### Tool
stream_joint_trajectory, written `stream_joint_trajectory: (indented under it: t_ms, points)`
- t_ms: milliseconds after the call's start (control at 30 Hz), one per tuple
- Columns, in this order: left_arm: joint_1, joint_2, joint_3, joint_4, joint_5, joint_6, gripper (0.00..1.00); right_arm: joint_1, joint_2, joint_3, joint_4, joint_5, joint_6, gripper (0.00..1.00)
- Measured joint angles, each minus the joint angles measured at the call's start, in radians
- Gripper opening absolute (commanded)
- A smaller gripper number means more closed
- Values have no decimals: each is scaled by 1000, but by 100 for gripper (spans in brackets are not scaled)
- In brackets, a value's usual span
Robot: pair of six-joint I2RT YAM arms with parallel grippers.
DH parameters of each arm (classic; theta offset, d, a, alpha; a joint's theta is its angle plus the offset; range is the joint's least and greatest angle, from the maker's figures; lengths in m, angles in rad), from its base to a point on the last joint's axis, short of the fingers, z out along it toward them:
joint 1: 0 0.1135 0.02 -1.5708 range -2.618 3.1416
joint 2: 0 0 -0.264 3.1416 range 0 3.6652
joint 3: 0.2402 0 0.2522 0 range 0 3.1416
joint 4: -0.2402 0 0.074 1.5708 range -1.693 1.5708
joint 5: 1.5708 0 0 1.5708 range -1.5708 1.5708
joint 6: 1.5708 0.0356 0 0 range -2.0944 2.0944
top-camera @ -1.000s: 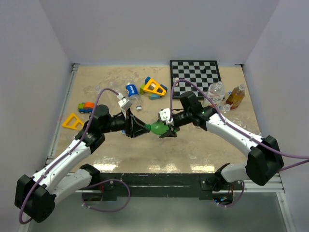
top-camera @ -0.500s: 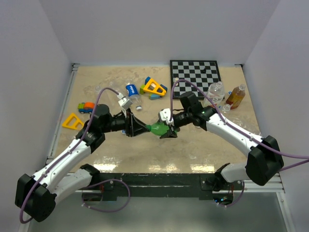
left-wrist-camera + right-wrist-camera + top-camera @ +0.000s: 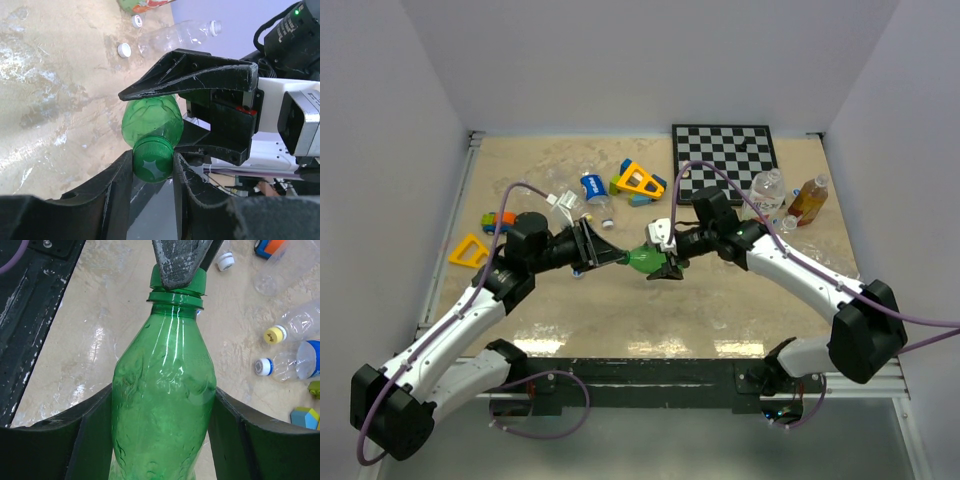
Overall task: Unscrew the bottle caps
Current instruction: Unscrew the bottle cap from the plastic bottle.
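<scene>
A green bottle [image 3: 645, 262] is held lying sideways above the middle of the table. My right gripper [image 3: 665, 262] is shut on its body; in the right wrist view the bottle [image 3: 164, 405] fills the gap of the right gripper [image 3: 164, 392]. The neck points left to my left gripper [image 3: 618, 259]. In the left wrist view the left gripper [image 3: 152, 165] is shut on the green cap [image 3: 152, 159], both fingers pressed on its ribbed sides. The cap [image 3: 197, 282] sits on the neck, partly hidden by a left finger [image 3: 177, 260].
Clear bottles with a yellow cap [image 3: 274, 334] and a white cap [image 3: 261, 366] lie beyond. A loose white cap [image 3: 124, 49] lies on the table. A chessboard [image 3: 724, 150], toy blocks [image 3: 638, 180], a clear bottle [image 3: 767, 188] and an amber bottle [image 3: 809, 200] stand at the back.
My left gripper has closed onto the green cap and its wrist has turned. The bottle and both grippers sit slightly farther from the near edge than before.
</scene>
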State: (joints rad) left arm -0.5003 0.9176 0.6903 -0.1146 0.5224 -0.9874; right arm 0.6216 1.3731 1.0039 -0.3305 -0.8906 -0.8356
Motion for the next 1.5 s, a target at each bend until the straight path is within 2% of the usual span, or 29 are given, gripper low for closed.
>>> stream_joint_trajectory:
  t_ms: [333,400,600,700,767,867,1033,1267,1400,1500]
  points:
    - [0,-2,0,-12,-29,-76,1,0,11,0,19,6,14,0]
    - [0,-2,0,-11,-29,-76,11,0,11,0,19,6,14,0]
    - [0,-1,0,-9,-27,-64,53,0,11,0,22,7,14,0]
    - [0,-2,3,-24,-23,-11,75,-1,11,0,23,14,15,0]
    - [0,-2,21,-70,-29,50,84,-1,13,0,23,18,15,0]
    - [0,-16,62,-145,-60,158,92,-1,14,0,23,20,15,0]
    - [1,-95,92,-199,-72,387,93,-1,14,0,21,21,12,0]
    - [-26,-197,94,-254,-48,975,95,-1,16,0,-18,13,-45,0]
    - [-55,-238,47,-206,0,1215,90,-1,20,0,-53,5,-105,0]
    - [-56,-225,37,-167,49,1337,81,-1,29,0,-78,5,-143,0]
